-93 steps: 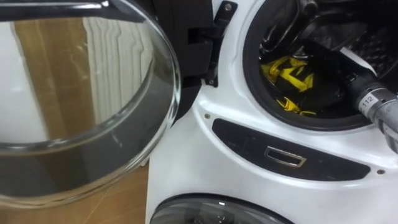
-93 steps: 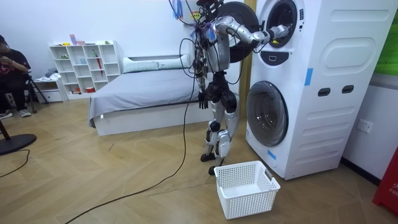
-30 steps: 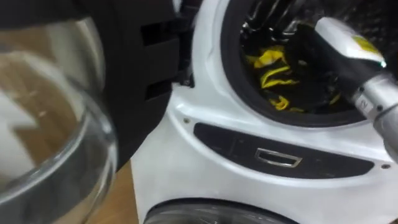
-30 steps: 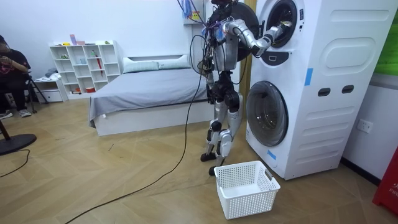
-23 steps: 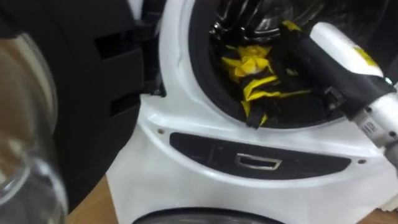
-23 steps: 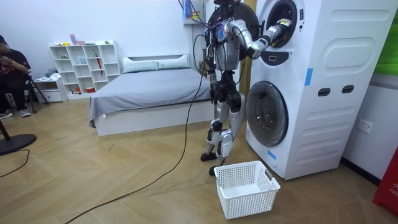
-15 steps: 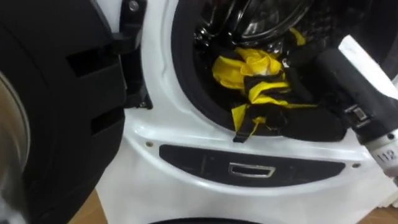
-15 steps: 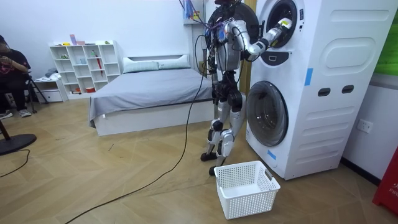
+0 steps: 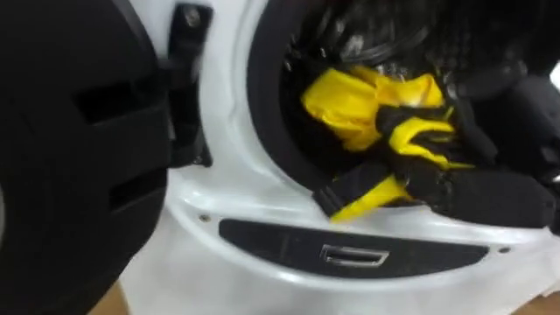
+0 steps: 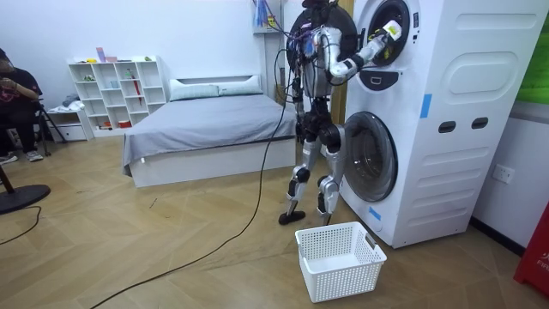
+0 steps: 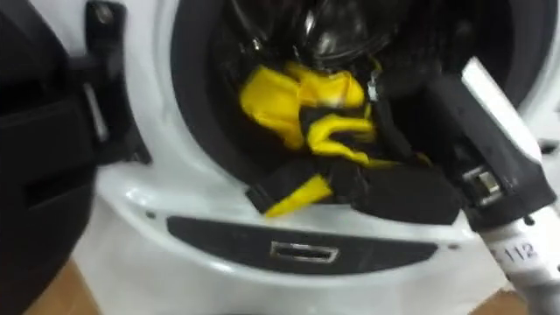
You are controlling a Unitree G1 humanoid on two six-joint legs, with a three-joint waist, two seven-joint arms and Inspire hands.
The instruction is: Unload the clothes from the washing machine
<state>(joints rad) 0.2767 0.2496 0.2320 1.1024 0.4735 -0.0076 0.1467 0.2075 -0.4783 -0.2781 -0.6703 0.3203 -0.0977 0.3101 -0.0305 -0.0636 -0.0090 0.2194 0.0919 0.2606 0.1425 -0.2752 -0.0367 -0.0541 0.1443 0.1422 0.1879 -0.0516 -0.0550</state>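
A yellow and black garment (image 9: 367, 105) bunches at the mouth of the upper washing machine drum (image 9: 262, 131). One yellow-edged black end (image 9: 359, 197) hangs over the lower rim. My right forearm (image 11: 490, 175) reaches in from the lower right, and my right hand (image 11: 394, 92) is sunk in the black cloth, curled on the garment. In the room view I stand close against the stacked machines (image 10: 412, 112) with the right arm (image 10: 364, 51) raised into the upper drum.
The upper machine's dark round door (image 9: 70, 157) stands swung wide on my left. A white laundry basket (image 10: 339, 257) sits on the wood floor in front of the lower machine (image 10: 369, 167). A bed (image 10: 206, 129) lies behind me. A person (image 10: 17, 94) sits at the room view's far left.
The garment has come forward to the drum's mouth and now drapes over the rim. I have stepped closer to the machine, and the eye views have shifted right across the door.
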